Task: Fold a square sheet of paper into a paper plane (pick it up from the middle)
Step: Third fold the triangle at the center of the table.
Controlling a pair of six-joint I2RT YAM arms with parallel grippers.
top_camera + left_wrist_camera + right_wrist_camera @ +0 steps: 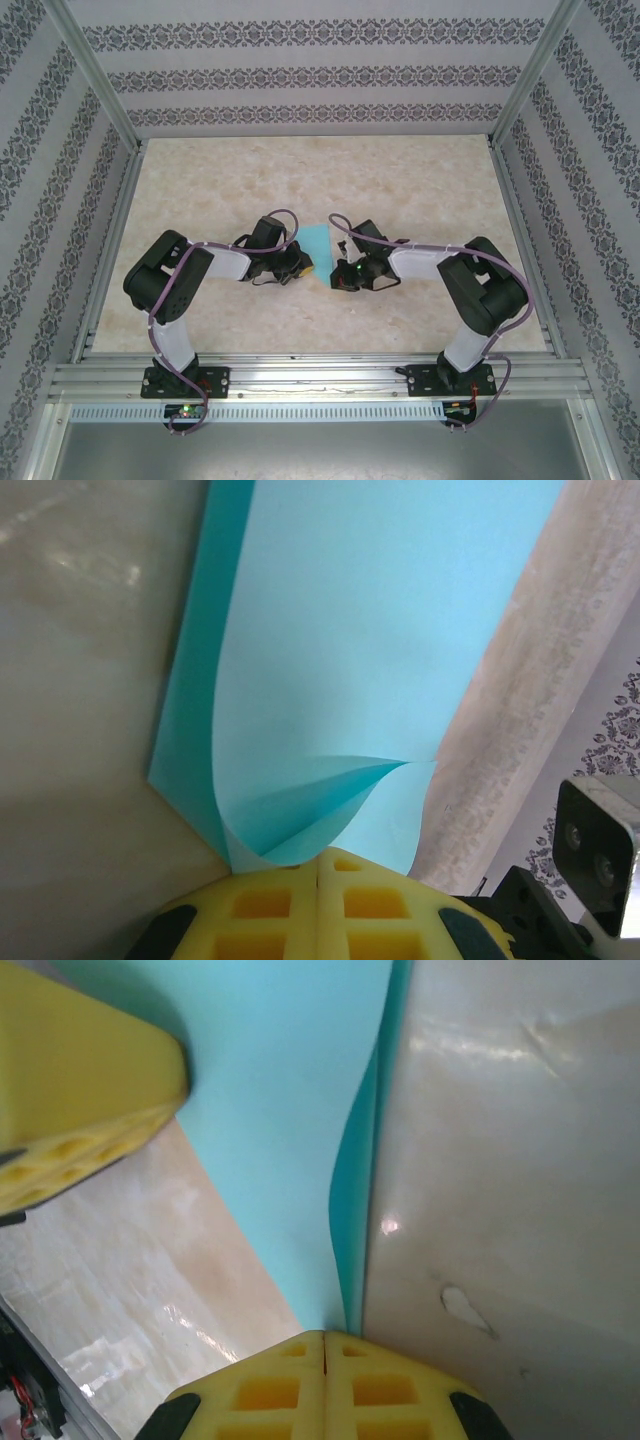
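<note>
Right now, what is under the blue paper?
Around the square sheet of paper, the marbled table shows beneath it. The patch directly under it is covered. The left hand and right hand pinch its edges.

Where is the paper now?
In the top view the square sheet of paper is at centre, between the left gripper and right gripper, both shut on it.

Table [400, 190]: beige marbled top, glossy. Aluminium rails [320, 365] along near edge, left arm base [185, 380] and right arm base [450, 378] bolted there. Turquoise paper sheet [318, 240] mid-table, contact with top unclear.
</note>
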